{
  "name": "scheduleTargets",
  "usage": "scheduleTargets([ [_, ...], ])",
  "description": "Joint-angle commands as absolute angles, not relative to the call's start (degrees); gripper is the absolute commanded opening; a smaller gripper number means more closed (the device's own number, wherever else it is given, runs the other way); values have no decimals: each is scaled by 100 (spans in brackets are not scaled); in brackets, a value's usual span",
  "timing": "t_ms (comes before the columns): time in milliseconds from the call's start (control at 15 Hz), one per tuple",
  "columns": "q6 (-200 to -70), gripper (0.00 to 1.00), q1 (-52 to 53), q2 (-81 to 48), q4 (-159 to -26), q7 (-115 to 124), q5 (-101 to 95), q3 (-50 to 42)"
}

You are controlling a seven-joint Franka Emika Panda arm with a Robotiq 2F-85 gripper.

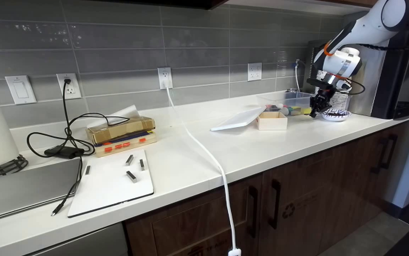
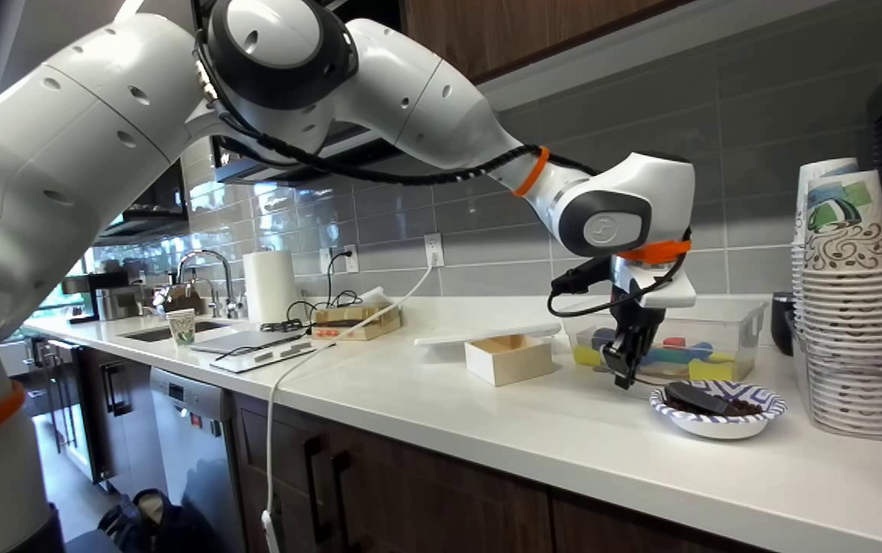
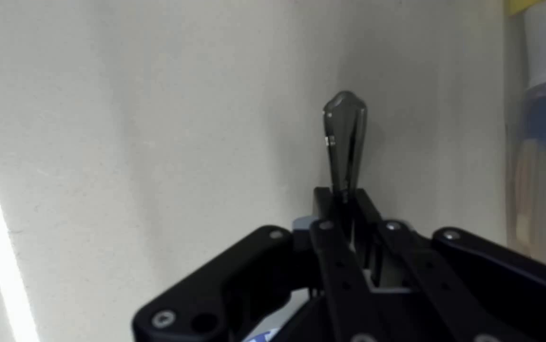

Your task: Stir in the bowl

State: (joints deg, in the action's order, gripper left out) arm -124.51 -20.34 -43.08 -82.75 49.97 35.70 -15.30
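The bowl (image 2: 705, 427) is a shallow paper bowl with a blue-and-white zigzag rim. It stands on the counter in both exterior views (image 1: 335, 117); a sliver of its rim shows at the bottom of the wrist view (image 3: 259, 337). It holds dark reddish-brown bits (image 2: 744, 407), and a flat black piece (image 2: 694, 398) lies in it. My gripper (image 2: 623, 376) is beside the bowl, low over the counter (image 1: 313, 113). In the wrist view, its fingertips (image 3: 345, 198) are shut on a thin black utensil (image 3: 345, 128), one end pointing away from the bowl. Whether the black piece belongs to it is unclear.
A clear bin (image 2: 740, 338) with colored items stands behind the gripper. A tan wooden box (image 2: 508, 361) and a white lid (image 1: 240, 119) lie beside it. A tall stack of paper cups (image 2: 855, 338) stands close to the bowl. The counter's front edge (image 2: 609, 476) runs nearby.
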Motion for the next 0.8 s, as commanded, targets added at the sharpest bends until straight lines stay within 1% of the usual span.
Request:
scheduleTargets([
  [0,-12642,45,-1992,-4270,-8375,5178,3311,-1488],
  [200,-12650,67,-2027,-4236,-8385,5151,3273,-1449],
  [267,-12650,76,-2039,-4224,-8387,5142,3283,-1439],
  [333,-12655,83,-2049,-4216,-8387,5138,3294,-1434],
  [400,-12667,92,-2055,-4199,-8394,5134,3300,-1433],
  [467,-12666,98,-2064,-4167,-8407,5124,3308,-1429],
  [533,-12676,100,-2071,-4115,-8440,5102,3321,-1423],
  [733,-12732,100,-2037,-3830,-8640,5050,3296,-1449],
])
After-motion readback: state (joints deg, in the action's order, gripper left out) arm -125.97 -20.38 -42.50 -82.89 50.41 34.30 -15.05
